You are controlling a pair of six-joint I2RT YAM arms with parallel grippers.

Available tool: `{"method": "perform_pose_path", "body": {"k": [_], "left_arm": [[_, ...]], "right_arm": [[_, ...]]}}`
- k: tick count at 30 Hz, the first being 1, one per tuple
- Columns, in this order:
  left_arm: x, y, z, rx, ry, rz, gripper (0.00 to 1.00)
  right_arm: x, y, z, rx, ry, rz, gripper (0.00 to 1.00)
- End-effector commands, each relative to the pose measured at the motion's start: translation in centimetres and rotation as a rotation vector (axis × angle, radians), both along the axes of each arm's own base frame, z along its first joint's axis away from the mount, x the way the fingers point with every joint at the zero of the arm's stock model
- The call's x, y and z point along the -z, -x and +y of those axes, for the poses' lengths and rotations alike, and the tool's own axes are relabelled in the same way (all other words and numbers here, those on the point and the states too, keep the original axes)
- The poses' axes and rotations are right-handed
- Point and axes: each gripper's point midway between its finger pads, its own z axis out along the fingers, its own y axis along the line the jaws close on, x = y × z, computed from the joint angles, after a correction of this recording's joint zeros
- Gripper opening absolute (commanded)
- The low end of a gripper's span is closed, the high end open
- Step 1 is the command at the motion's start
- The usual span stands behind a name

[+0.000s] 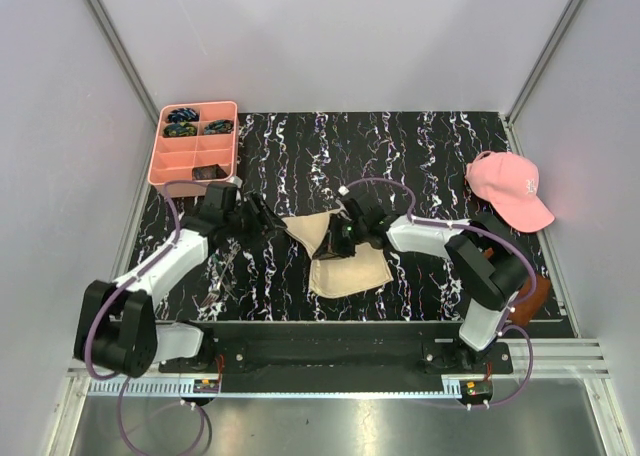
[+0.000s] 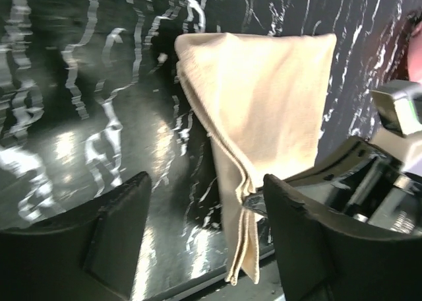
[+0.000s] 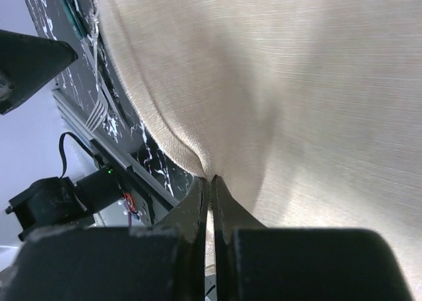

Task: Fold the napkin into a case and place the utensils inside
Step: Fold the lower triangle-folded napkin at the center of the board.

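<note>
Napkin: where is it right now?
Top view: the napkin is mid-table between the arms, one edge pinched by the shut right gripper, with the open left gripper just left of it.

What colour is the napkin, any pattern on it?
Plain beige-tan, no pattern. The napkin shows best in the left wrist view.

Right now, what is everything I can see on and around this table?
napkin: one, beige, partly folded, table centre
utensils: count unclear, silvery, left of napkin
tray: one, pink, far left corner
small items: several, dark blue-green, in tray
cap: one, pink, right edge
brown piece: one, dark, near right corner
table: one, black with white veins
left end effector: one, black, open at napkin's edge
right end effector: one, black, shut on napkin
</note>
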Motion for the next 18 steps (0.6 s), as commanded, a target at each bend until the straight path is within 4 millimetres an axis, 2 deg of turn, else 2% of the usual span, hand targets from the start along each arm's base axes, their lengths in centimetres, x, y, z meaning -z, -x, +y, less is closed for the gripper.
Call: {"method": "perform_pose_path", "body": {"k": [1,7,14,18], "left_arm": [[-1.9,-2.9,-3.0,0.023,0.114,-0.058,0.73],[0.1,-4.2,-3.7,-0.034,0.119,0.028,0.76],[0.0,-6.5,-6.0,-0.015,0.126,0.019,0.76],[0.7,-7.6,-6.8,-0.019,0.114,0.035,0.71]], "right_arm": [[-3.1,-0.5,0.2,-0.022,-0.189,-0.029,0.0],[-2.3,-0.9,-1.6,-0.001,-0.209,-0.015,0.0],[-1.5,-1.0,-2.7,-0.003,-0.217,-0.006,0.0],[-1.1,-1.0,-3.2,-0.004,-0.214,-0.005,0.0]]}}
